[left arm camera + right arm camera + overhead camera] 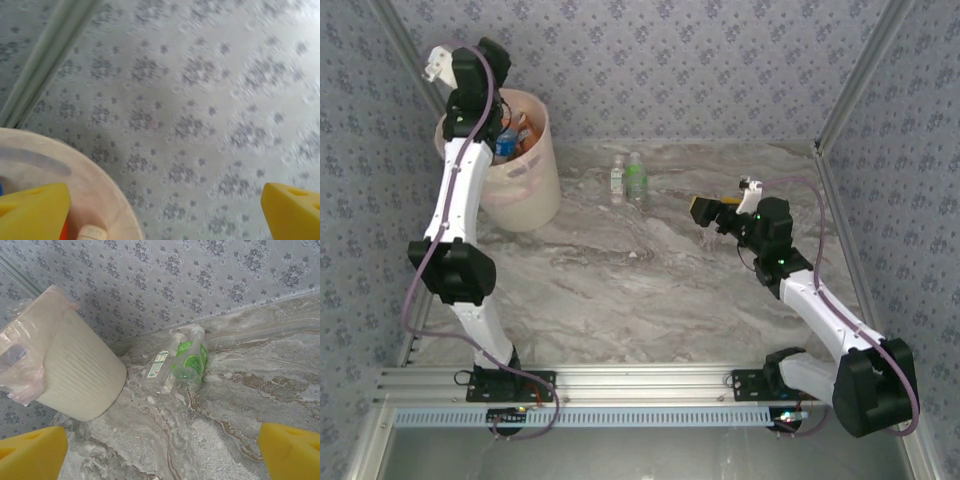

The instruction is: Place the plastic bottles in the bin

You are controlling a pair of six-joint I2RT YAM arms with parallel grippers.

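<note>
We see two plastic bottles side by side at the far middle of the table (pixel 650 290), close to the back wall: a green-labelled bottle (pixel 636 180) (pixel 190 362) and, just left of it, a white-labelled bottle (pixel 617 180) (pixel 159 365). They look to be touching, and both lie on their sides. Left of them, in the far left corner, the pale pink bin (pixel 525 190) (pixel 80 375) stands upright, and inside it we make out more bottles (pixel 515 138) with blue and orange labels. Above the bin's rim (pixel 100 195) hangs the left gripper (pixel 165 205), its yellow fingers (pixel 32 212) wide apart with nothing between them. The right gripper (pixel 705 212) (pixel 162 450) hovers right of the two loose bottles, well apart from them, facing them, its fingers (pixel 292 450) likewise spread and empty.
</note>
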